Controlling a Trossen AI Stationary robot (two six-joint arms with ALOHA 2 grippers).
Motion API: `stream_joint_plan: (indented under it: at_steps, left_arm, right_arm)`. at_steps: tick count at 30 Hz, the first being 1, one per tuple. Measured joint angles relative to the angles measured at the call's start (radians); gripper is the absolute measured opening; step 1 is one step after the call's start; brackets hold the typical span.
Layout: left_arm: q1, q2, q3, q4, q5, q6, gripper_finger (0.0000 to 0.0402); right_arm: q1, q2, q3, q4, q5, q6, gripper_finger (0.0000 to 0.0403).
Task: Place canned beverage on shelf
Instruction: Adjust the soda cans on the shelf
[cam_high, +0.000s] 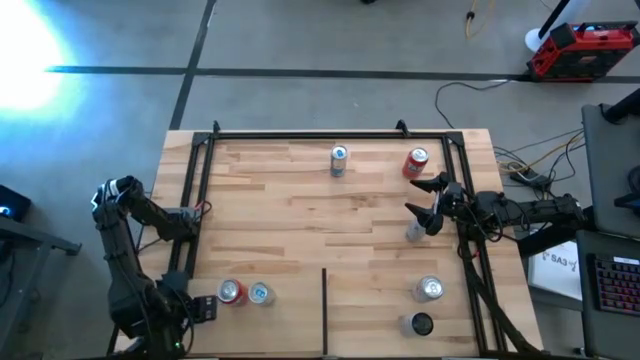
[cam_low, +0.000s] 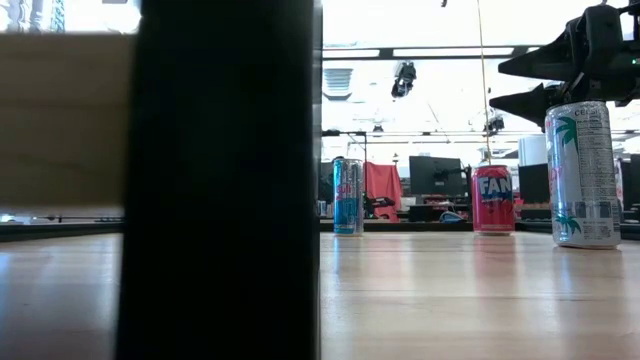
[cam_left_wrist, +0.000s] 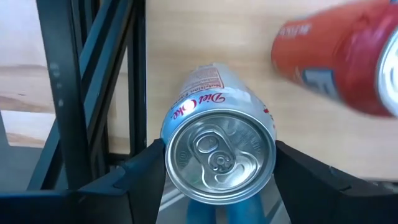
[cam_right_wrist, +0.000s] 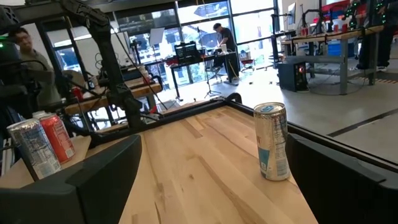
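blue can | red can | white can (nearest)

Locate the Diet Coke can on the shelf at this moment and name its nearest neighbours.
In the high view the Diet Coke can is held near the shelf's front left, between the left gripper's fingers, beside a red can.

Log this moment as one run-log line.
left gripper: around Diet Coke can, near shelf edge | right gripper: open, above tall can

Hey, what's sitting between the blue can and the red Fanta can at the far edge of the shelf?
Nothing: the high view shows bare shelf between the blue can and red Fanta can.
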Motion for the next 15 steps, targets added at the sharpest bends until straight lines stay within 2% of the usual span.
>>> stream_joint_plan:
  at_steps: [8,15]
  left_arm:
    - [-0.037,0.043,0.014,0.046,0.0,0.063,0.0242]
    - [-0.038,0.127,0.15,-0.077,-0.004,0.133,0.0242]
  right_arm:
    - [0.0,0.0,0.0,0.0,0.0,0.001,0.0382]
    - [0.0,0.0,0.0,0.0,0.0,0.001,0.0382]
